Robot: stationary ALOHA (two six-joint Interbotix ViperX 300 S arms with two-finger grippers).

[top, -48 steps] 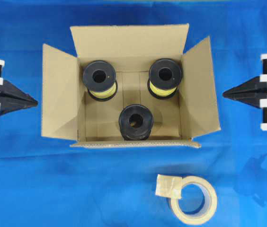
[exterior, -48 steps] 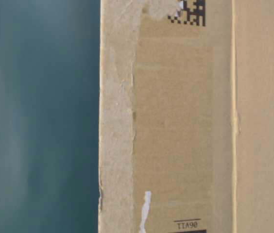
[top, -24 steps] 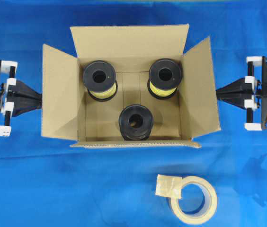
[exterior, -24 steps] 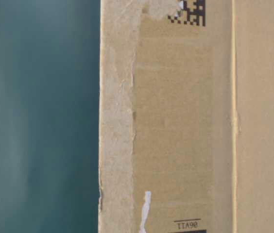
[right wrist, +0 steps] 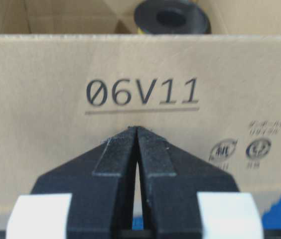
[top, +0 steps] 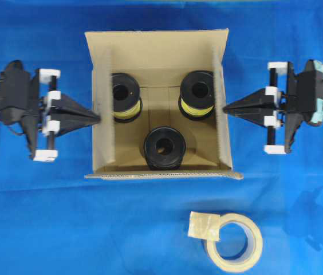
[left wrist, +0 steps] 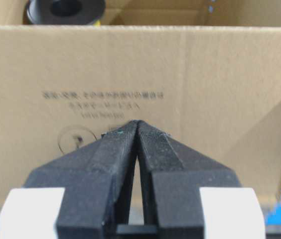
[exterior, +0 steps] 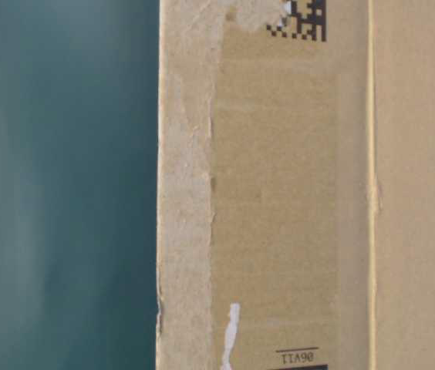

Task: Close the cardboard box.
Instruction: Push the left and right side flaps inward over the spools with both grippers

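Overhead exterior view, contents at this moment:

- Cardboard box [top: 160,103]: centre of the blue table cover [top: 35,229], open at the top. Left side flap [top: 100,109] and right side flap [top: 221,106] stand roughly upright, seen edge-on; far flap [top: 156,48] leans back; near flap shows only as an edge along the front.
- Inside: three black spools [top: 164,147], two of them wound with yellow.
- Left gripper [top: 97,114]: pincer clenched, holding nothing, tip touching the outer face of the left side flap.
- Right gripper [top: 225,109]: pincer clenched, empty, tip against the outer face of the right side flap, under the print "06V11" [right wrist: 141,92].
- Tape roll [top: 234,242]: near side of the table cover, well apart from the box.

Step in hand, as judged: folding both side flaps inward. To do it well, push both tips at an even pace, high on each flap and near its middle, so the flaps tip over the spools without the box sliding sideways or twisting.
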